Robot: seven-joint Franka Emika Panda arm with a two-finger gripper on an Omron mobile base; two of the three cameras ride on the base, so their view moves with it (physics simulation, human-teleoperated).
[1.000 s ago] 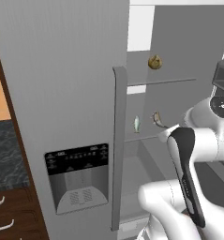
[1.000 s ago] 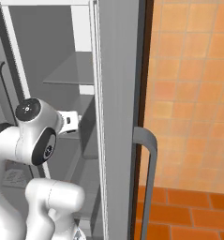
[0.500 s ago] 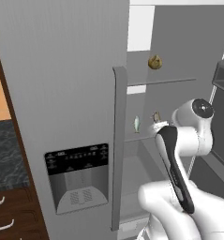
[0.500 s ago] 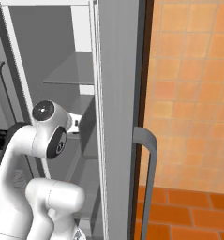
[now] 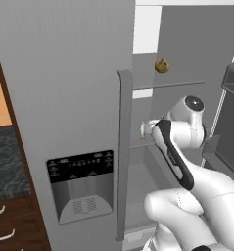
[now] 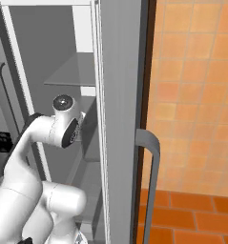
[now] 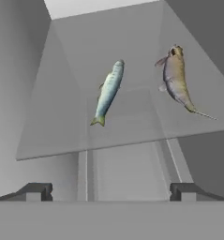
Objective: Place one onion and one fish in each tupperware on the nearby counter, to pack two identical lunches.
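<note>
Two fish lie on a glass fridge shelf (image 7: 52, 140) in the hand view: a slim silver-blue fish (image 7: 108, 91) in the middle and a brownish fish (image 7: 176, 79) to its right. My gripper (image 7: 111, 192) is open, short of the shelf's near edge, with nothing between its fingertips (image 7: 38, 191). In the left base view the silver-blue fish (image 5: 142, 129) peeks out beside the door handle, just ahead of my hand. One onion (image 5: 161, 64) sits on the shelf above. The counter (image 5: 6, 162) shows at far left. The tupperware is out of view.
The closed fridge door with a dispenser panel (image 5: 81, 184) and its tall handle (image 5: 123, 152) stands left of the arm. The open door (image 6: 118, 119) with its handle (image 6: 151, 147) stands on the arm's right. Behind it is an orange tiled wall (image 6: 196, 95).
The arm has swung left and forward into the fridge, bringing the hand up to the fish shelf. The gripper has stayed open.
</note>
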